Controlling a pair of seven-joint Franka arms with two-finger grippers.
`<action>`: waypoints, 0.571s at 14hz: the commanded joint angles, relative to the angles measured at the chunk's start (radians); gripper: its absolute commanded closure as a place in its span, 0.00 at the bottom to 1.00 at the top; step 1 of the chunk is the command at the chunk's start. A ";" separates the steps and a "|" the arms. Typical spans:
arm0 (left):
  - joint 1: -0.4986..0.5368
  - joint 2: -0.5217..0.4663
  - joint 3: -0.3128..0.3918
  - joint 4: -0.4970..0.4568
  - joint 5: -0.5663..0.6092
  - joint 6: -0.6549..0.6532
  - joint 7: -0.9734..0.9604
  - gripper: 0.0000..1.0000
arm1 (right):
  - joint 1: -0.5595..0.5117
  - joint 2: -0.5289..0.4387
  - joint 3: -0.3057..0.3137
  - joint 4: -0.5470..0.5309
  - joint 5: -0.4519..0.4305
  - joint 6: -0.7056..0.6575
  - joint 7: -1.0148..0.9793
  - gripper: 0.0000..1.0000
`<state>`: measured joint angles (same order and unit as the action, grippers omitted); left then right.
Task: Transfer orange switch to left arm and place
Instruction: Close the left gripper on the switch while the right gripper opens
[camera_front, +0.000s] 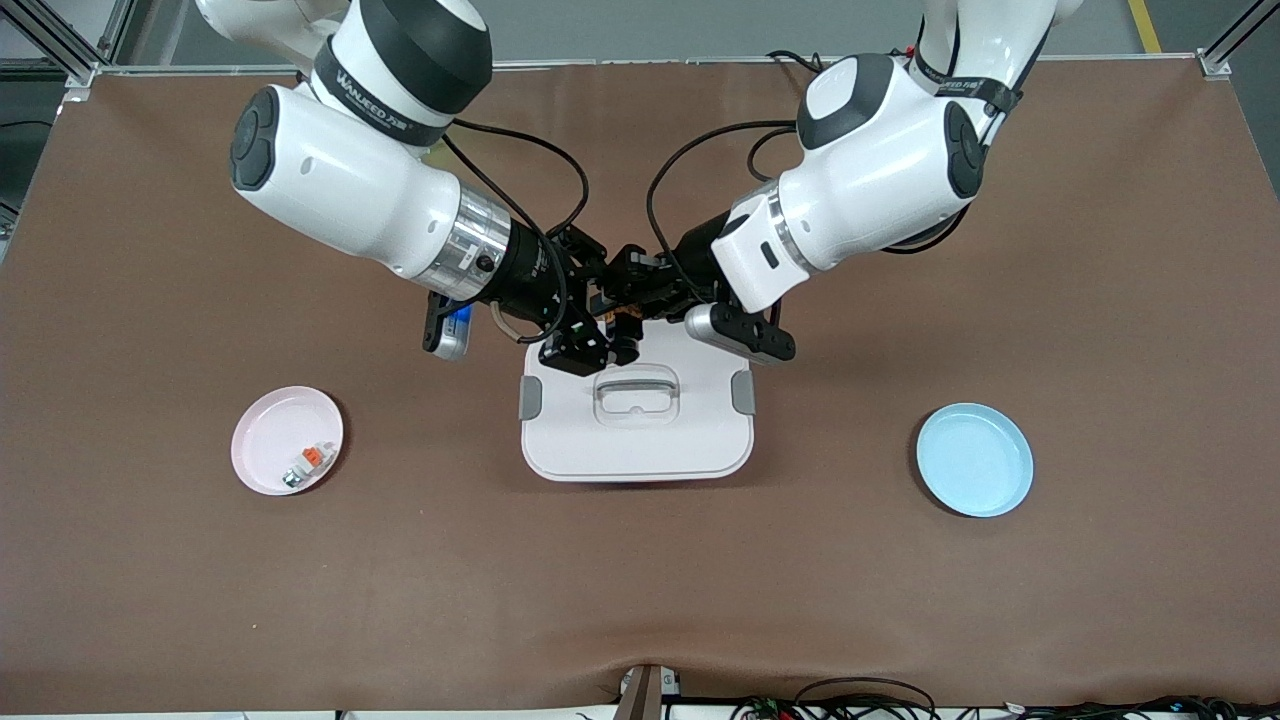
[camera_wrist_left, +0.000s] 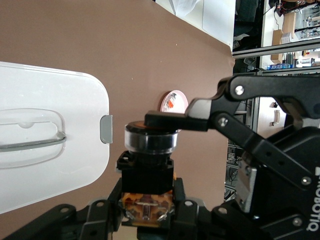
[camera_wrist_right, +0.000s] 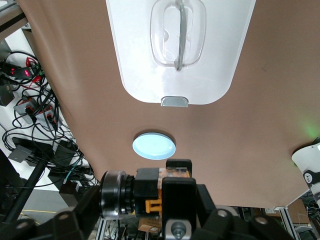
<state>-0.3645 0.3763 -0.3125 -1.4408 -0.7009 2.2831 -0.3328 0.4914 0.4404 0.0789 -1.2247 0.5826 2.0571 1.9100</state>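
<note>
Left wrist view | left pincer (camera_wrist_left: 147, 210) clamping orange switch (camera_wrist_left: 150, 150) | right pincer (camera_wrist_left: 165, 120) parting around its body, grip unclear | risking drop onto box (camera_wrist_left: 50, 145) beneath

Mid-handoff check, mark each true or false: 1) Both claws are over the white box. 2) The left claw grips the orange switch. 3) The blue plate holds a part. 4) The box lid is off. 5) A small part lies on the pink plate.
1) True: the left claw and right claw meet over the box.
2) True: it is shut on the orange switch.
3) False: nothing shows on the blue plate.
4) False: the lid is on.
5) True: a white-grey part lies on the pink plate.
</note>
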 joint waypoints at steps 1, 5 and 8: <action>-0.002 -0.011 0.010 0.010 0.008 -0.016 -0.015 1.00 | 0.013 0.017 -0.011 0.031 -0.013 -0.002 -0.003 0.00; 0.028 -0.027 0.010 0.010 0.090 -0.109 -0.023 1.00 | 0.013 0.017 -0.010 0.033 -0.012 -0.002 -0.006 0.00; 0.045 -0.039 0.012 0.010 0.093 -0.158 -0.064 1.00 | -0.006 0.015 -0.014 0.030 -0.024 -0.015 -0.113 0.00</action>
<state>-0.3285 0.3630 -0.3063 -1.4348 -0.6309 2.1766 -0.3566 0.4917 0.4415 0.0758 -1.2241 0.5763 2.0579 1.8708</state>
